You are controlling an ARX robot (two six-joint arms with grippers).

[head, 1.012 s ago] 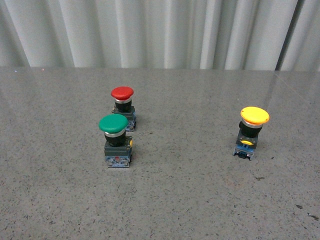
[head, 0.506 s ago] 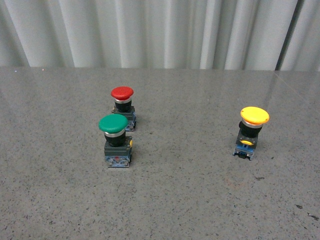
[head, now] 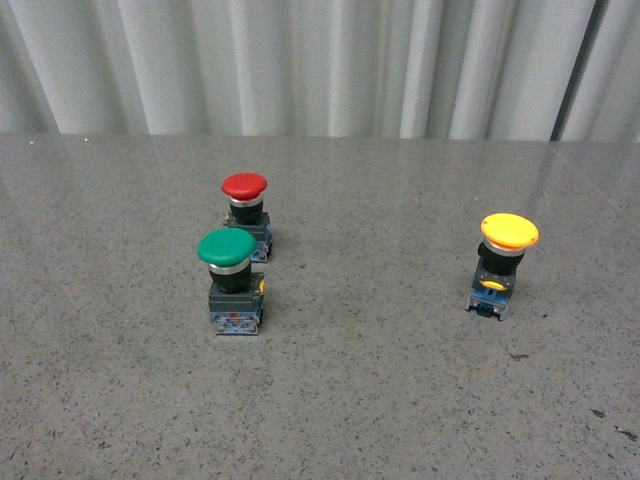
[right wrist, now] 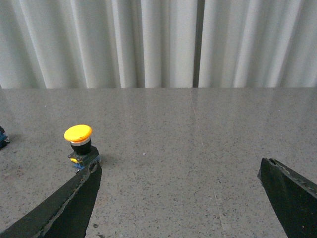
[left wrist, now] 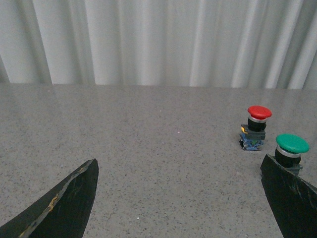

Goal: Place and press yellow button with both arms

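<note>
The yellow button (head: 499, 268) stands upright on the grey speckled table (head: 380, 400), toward the right side in the front view, well apart from the two other switches. Its wide yellow mushroom cap sits on a silver ring and a black neck, above a blocky grey-blue base with a small yellow tab on the near face. Nothing touches it.

The front view shows all three switches at once but neither arm. The green button (head: 233, 282) stands left of centre, and the red button (head: 247, 215) is just behind it, slightly to its right; both are upright.

The right wrist view alone shows the right end effector (right wrist: 181, 201): its two dark fingers (right wrist: 69, 208) are spread wide with bare table between them, holding nothing. There the yellow button (right wrist: 80, 146) sits just beyond one fingertip, which hides the near corner of its base; whether they touch cannot be told.

The left wrist view alone shows the left end effector (left wrist: 181, 198), likewise spread wide and empty. The green button (left wrist: 290, 151) is partly hidden behind one of its fingers (left wrist: 290, 198), and the red button (left wrist: 256, 127) stands clear further back. The yellow button does not appear in that view.

A pale pleated curtain (head: 300, 65) hangs behind the table.
</note>
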